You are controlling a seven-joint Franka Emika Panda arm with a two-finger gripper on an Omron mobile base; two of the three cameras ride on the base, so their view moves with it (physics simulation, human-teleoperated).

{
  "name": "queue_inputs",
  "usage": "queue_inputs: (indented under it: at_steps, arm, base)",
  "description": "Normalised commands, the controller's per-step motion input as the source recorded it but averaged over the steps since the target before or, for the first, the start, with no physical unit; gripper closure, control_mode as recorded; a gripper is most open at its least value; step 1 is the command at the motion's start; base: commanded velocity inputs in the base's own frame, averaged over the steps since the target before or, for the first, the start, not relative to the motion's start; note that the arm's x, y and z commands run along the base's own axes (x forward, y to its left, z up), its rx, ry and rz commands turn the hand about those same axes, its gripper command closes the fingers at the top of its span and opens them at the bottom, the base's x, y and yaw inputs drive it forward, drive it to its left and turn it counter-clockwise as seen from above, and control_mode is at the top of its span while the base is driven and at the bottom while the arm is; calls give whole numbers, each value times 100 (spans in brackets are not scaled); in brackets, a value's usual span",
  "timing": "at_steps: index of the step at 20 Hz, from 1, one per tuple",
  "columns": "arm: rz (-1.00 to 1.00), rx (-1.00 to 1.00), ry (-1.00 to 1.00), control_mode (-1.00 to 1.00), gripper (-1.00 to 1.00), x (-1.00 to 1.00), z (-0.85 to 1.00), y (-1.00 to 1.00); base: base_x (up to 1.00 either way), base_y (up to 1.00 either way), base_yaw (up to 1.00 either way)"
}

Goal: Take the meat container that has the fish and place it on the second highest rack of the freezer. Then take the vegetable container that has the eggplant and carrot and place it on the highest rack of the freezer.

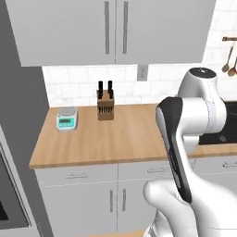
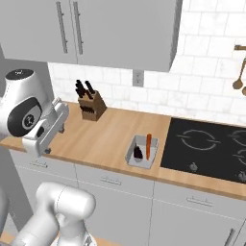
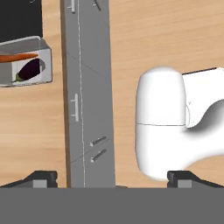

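Countertop (image 2: pixel 110 139) is carrying, leftmost, a kitchen scale, then a knife block (image 2: pixel 91 104); right of it a grey tray (image 2: pixel 142 153) is holding the eggplant (image 2: pixel 138 153) and carrot (image 2: pixel 148 145), just left of the cooktop (image 2: pixel 209 146). Gripper (image 3: pixel 111 177) is hovering spread wide, holding nothing.

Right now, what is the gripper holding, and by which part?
Nothing. The gripper is open and empty, well away from the tray with the eggplant and carrot.
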Motion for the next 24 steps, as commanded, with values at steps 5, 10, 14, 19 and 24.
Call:
queue_inputs:
  at_steps: [5,10,14,19,24]
  arm:
    - [0,0,0,100,-100,0,0,0]
    - [0,0,0,100,-100,0,0,0]
    - [0,0,0,100,-100,0,0,0]
    - [0,0,-2,-100,-100,0,-4,-6]
    - [0,7,-1,-100,-100,7,-15,-97]
  base:
    - [18,-32,-9]
    - [42,0,-17]
    - [61,-8,-1]
    - [2,-1,0]
    - [0,0,0]
